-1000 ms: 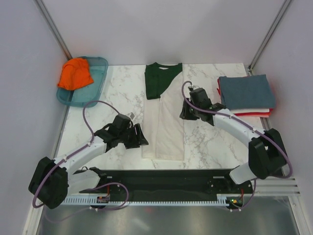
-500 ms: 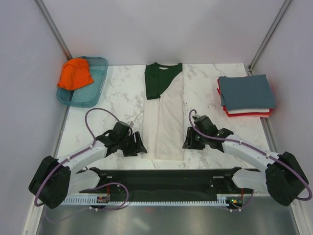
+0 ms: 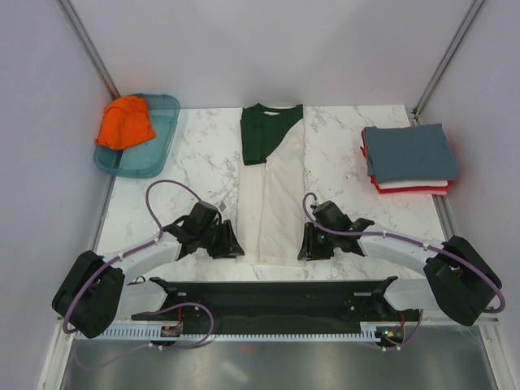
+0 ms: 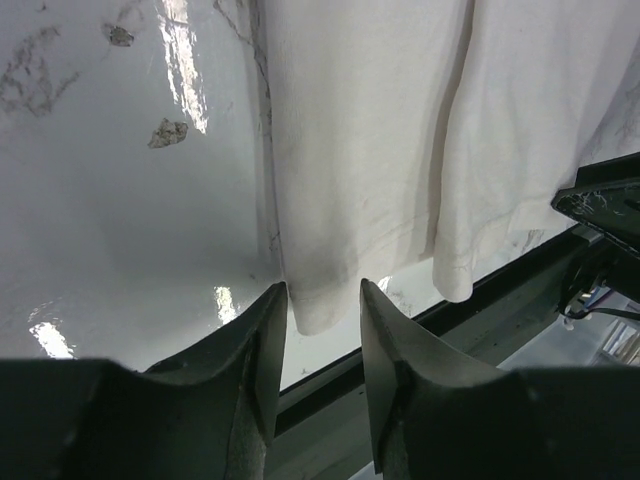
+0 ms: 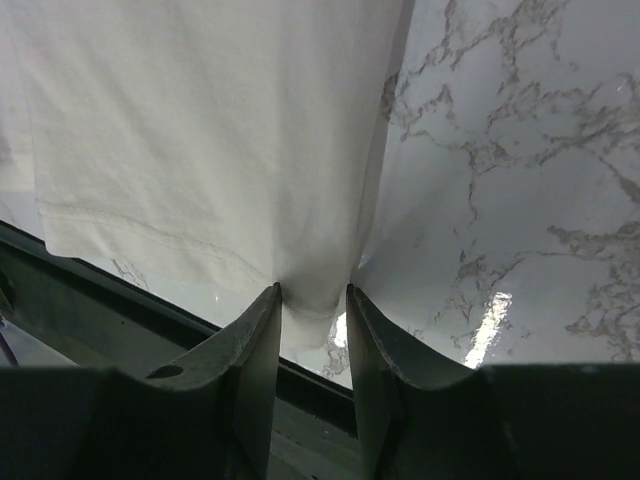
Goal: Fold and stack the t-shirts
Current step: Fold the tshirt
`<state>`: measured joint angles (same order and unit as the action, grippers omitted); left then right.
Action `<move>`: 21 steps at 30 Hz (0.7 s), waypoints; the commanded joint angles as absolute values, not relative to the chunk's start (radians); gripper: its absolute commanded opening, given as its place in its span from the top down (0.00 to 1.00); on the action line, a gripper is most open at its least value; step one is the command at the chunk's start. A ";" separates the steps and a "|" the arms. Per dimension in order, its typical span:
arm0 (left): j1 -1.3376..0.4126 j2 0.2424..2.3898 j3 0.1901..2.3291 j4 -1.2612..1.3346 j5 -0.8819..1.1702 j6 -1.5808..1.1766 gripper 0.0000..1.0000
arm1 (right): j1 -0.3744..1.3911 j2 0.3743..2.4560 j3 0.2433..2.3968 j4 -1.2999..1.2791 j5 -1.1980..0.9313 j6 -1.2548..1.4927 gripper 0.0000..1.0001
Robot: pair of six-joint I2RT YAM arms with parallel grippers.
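A cream t-shirt with dark green collar and sleeves lies folded lengthwise into a narrow strip at the table's middle. Its hem is at the near edge. My left gripper is open at the hem's left corner. In the left wrist view that corner sits just beyond and between the fingertips. My right gripper is open at the hem's right corner. In the right wrist view that corner lies between the fingers. An orange t-shirt lies crumpled at the far left.
The orange shirt sits in a translucent teal tray. A folded stack stands at the far right: slate-blue on top, with white and red beneath. The black base rail runs just below the hem.
My right gripper has moved from beside the shirt's middle down to the hem's right corner. My left gripper has shifted slightly nearer to the hem's left corner. The shirt has not moved.
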<state>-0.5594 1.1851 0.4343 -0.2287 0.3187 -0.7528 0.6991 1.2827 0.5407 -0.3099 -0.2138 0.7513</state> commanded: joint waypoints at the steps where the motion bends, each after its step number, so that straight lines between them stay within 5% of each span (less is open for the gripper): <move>1: -0.560 1.192 0.425 -0.187 0.347 -0.744 0.58 | 0.709 1.295 0.523 -0.272 -0.225 0.773 0.61; 7: -0.560 1.190 0.411 -0.183 0.357 -0.744 0.71 | 0.709 1.290 0.508 -0.268 -0.232 0.778 0.88; 10: -0.560 1.193 0.400 -0.178 0.364 -0.749 0.85 | 0.709 1.281 0.505 -0.264 -0.232 0.779 1.00; 15: -0.560 1.183 0.387 -0.176 0.377 -0.753 0.93 | 0.709 1.264 0.499 -0.267 -0.233 0.785 1.00; 21: -0.560 1.175 0.377 -0.178 0.384 -0.755 0.69 | 0.709 1.244 0.494 -0.265 -0.229 0.788 1.00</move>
<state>-0.5594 1.1873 0.3862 -0.1917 0.3519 -0.7559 0.7040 1.2671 0.4988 -0.2821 -0.2302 0.7780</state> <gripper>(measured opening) 0.275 0.010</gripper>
